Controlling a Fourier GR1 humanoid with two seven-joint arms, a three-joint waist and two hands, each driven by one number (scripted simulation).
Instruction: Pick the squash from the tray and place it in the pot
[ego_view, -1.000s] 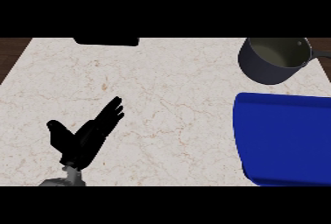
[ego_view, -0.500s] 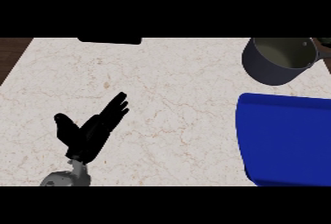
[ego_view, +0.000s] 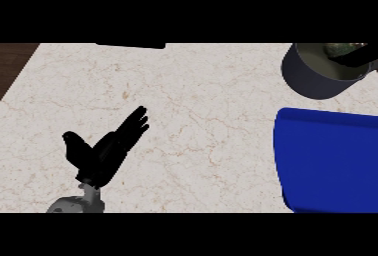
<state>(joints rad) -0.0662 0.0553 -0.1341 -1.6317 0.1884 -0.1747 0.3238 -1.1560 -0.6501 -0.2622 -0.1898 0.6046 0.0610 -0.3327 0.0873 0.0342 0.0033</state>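
I have the left hand (ego_view: 103, 150) low on the marble counter (ego_view: 192, 90), fingers straight and slanting up to the right, thumb splayed, holding nothing. I read it as parked, out of the way of the work on the other side. My right hand is partly in sight at the top right, over the pot's rim, and seems to be holding something. The blue tray (ego_view: 328, 160) lies well to the right of the left hand, and the part I can see is bare. The grey pot (ego_view: 321, 70) stands up and to the right, beyond the tray. At the pot's rim there is something mottled green, possibly the squash (ego_view: 345, 49) being brought to the pot, but the top edge of the view cuts it off.
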